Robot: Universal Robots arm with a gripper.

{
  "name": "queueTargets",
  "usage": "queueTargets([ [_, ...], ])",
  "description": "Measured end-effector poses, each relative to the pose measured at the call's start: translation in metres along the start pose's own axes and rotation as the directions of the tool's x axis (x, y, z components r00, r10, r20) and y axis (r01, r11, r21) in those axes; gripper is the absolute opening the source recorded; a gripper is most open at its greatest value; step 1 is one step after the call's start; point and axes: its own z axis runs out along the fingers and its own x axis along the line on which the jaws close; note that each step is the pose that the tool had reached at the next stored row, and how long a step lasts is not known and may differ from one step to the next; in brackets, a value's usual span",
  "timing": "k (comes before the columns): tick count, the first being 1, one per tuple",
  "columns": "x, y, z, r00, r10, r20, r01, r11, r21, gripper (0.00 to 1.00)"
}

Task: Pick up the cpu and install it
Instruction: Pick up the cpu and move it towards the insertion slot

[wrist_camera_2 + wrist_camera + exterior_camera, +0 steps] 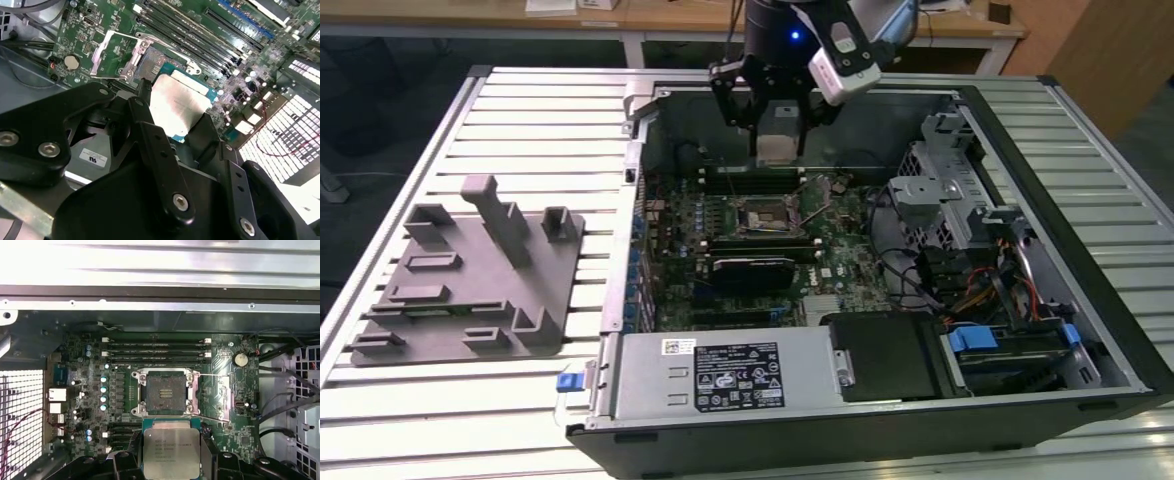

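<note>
My gripper (777,150) hangs over the far part of an open computer case, shut on the cpu (777,138). The cpu (171,450) is a thin square chip with a pale silver top and a greenish rim. Black fingers (210,450) press on two opposite edges of it. In the second wrist view the cpu (177,102) hovers tilted above the board, clear of it. The motherboard socket (165,393) lies bare just beyond the chip, its metal load plate (112,55) swung open. The exterior view shows the socket (754,213) below and nearer than the gripper.
A grey plastic fixture block (467,280) sits on the slatted table at the exterior view's left. Inside the case are memory slots (155,350), a power supply (720,375), a drive cage (947,190) and loose cables (285,405). The case's metal walls (634,150) ring the board.
</note>
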Motion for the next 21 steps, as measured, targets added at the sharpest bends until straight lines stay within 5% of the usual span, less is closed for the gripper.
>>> queueTargets([
  [15, -0.0019, 0.0063, 0.0249, 1.0, 0.0, -0.0003, 0.0, 1.0, -0.0002, 0.55],
  [21, -0.0025, 0.0072, 0.0267, 1.0, 0.0, -0.0004, 0.0, 1.0, -0.0001, 0.55],
])
